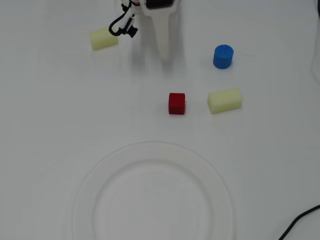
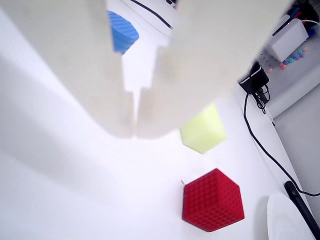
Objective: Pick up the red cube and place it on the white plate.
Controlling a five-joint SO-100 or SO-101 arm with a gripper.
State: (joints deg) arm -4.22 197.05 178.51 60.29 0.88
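White counter (image 1: 50, 150) carries the red cube (image 1: 176, 103), loose just beyond the white plate (image 1: 85, 200). Fingers (image 2: 134, 132) hang pressed together, empty, short of the cube, not yet spread to grasp.

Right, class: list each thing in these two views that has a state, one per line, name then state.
hand: shut, empty, above the table in the wrist view.
red cube: on the table, not held, off the plate.
white plate: empty, flat on the table.
blue cylinder: standing upright, untouched.
yellow block by the cube: lying on its side, apart from the cube.
yellow block by the arm: lying on the table, untouched.
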